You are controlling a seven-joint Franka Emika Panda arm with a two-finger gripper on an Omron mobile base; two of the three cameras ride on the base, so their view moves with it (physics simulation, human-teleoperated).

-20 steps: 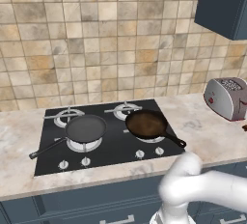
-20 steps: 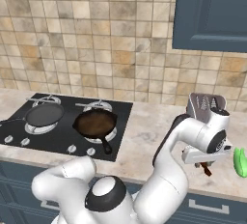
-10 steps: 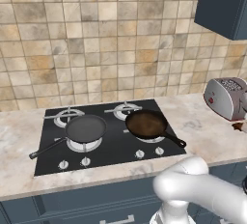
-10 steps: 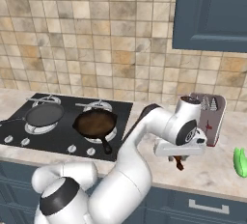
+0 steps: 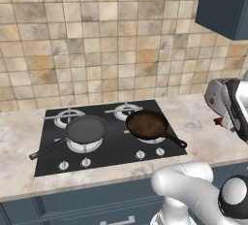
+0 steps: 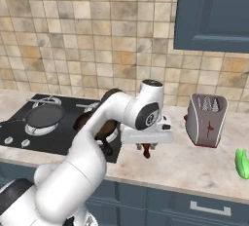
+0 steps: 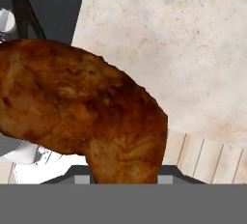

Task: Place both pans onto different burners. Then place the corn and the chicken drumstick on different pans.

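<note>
1. The white arm rises from the low left in the right base view, bends at its dark elbow joint and reaches out to the right.
2. The hand is turned so the gripper [image 6: 146, 148] points down, above the tabletop [image 6: 194, 159].
3. The jaws are closed around the chicken drumstick [image 6: 146, 151], which hangs below the hand.
4. In the hand view the chicken drumstick [image 7: 82, 117] sits close to the camera, between the fingers.
</note>
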